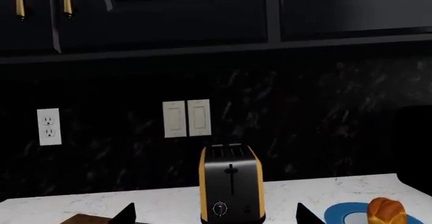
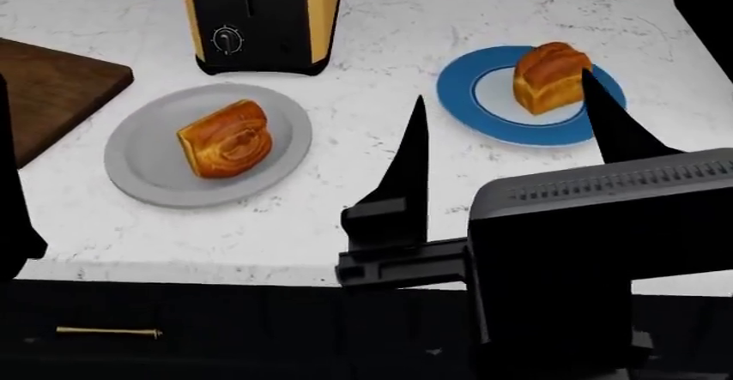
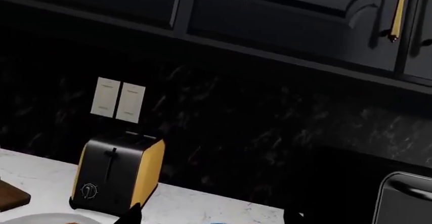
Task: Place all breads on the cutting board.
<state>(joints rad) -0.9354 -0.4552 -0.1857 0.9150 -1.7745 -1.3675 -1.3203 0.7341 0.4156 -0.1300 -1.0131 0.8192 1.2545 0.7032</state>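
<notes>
Fingers of the right gripper stand apart; descend squarely over the bread right of the toaster, gripping its paler sides.

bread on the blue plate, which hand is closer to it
right. the right hand sits just in front of that bread, fingers open; the left arm shows only at the head view's far left edge

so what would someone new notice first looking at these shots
Probably the two glossy golden breads on the white counter: one on the round grey plate, the other on the blue-rimmed plate. Behind them stands a black and yellow toaster, and a gripper with open dark fingers looms in the foreground, near the blue-rimmed plate.
</notes>
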